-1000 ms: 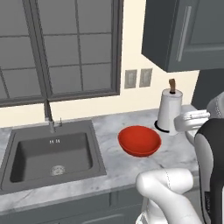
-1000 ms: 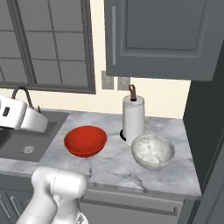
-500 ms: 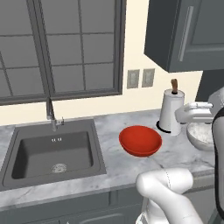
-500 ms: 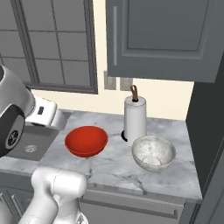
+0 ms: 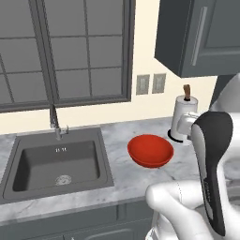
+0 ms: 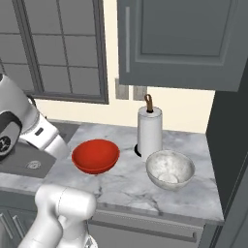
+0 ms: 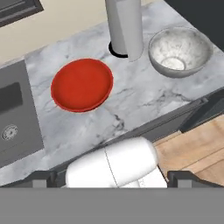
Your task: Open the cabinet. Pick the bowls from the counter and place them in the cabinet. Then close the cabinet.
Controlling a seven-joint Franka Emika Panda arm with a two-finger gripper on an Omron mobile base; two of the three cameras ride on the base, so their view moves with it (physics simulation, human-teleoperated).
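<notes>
Arm raised, pincer (image 7: 111, 178) jaws wide apart, empty.

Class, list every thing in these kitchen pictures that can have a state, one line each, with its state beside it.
red bowl: upright, empty, on the counter.
marbled bowl: upright, empty, on the counter beside the paper-towel roll.
paper-towel roll: standing upright.
wall cabinet: door shut.
sink: empty, no water running from the faucet.
tool: open, holding nothing, above the counter's front edge.

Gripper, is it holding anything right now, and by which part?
Nothing is held. The gripper is open, and both bowls, red and marbled, sit on the counter.
</notes>
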